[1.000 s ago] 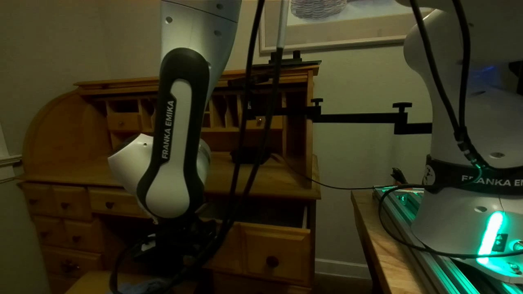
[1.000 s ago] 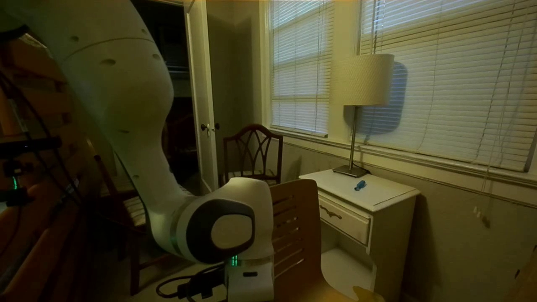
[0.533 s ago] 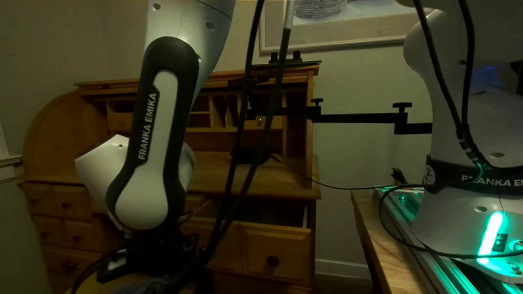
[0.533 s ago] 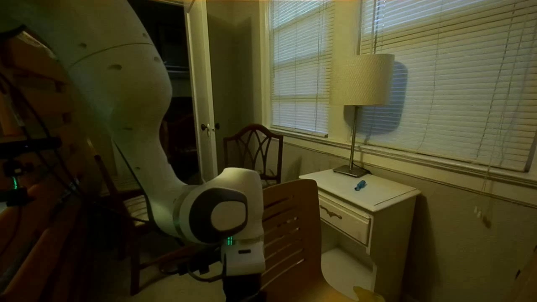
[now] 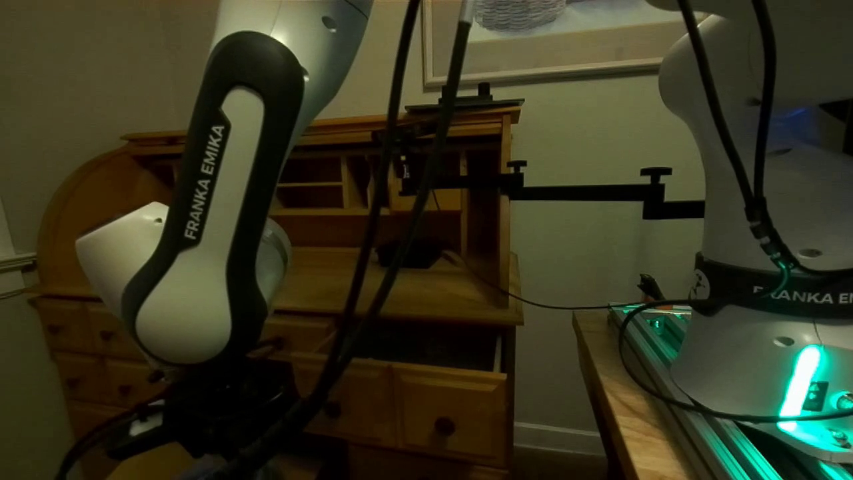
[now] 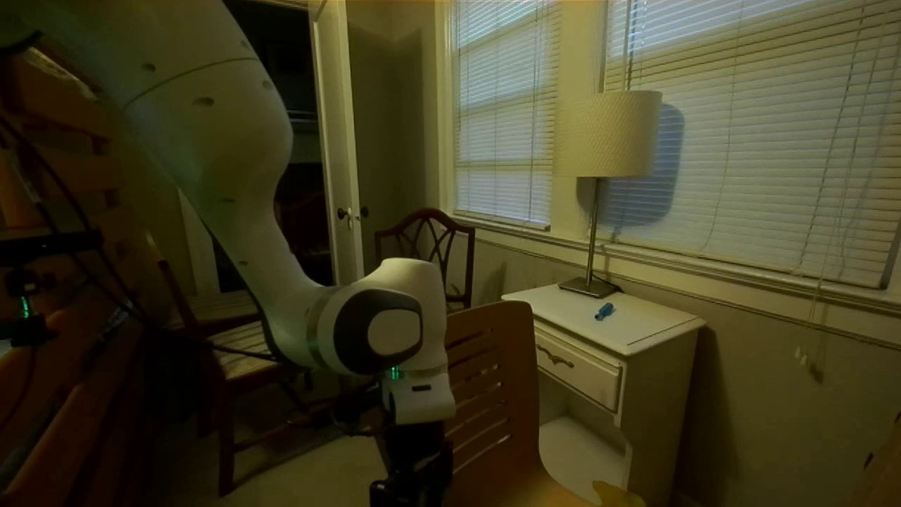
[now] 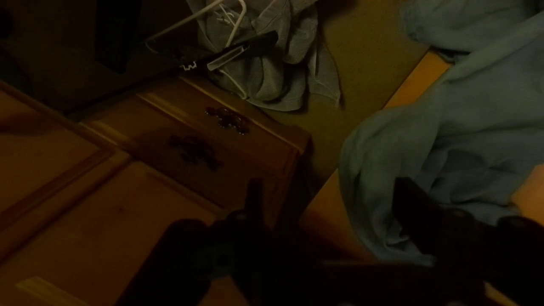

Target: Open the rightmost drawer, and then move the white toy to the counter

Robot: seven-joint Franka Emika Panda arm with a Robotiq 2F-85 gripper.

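The rightmost drawer (image 5: 450,407) of the oak desk is pulled out in an exterior view; its inside is dark. Above it spreads the counter (image 5: 320,283), the desk's flat oak top. No white toy can be made out in any view. My gripper (image 7: 328,182) is open in the wrist view, its dark fingers (image 7: 255,195) wide apart with nothing held between them. Beyond them lie a chair seat and blue-grey cloth. In an exterior view the gripper hangs below counter height, left of the open drawer's front; its fingertips are hidden there.
Blue-grey cloth (image 7: 382,170) drapes over a wooden chair (image 6: 493,394). Desk fronts with dark metal handles (image 7: 227,120) lie left of the fingers. Black cables (image 5: 373,267) hang beside the arm. A black object (image 5: 408,255) sits on the counter. A white nightstand (image 6: 605,317) carries a lamp.
In an exterior view the arm and gripper have moved left, away from the open drawer; lately they have risen a little. The drawer has stayed as it was.
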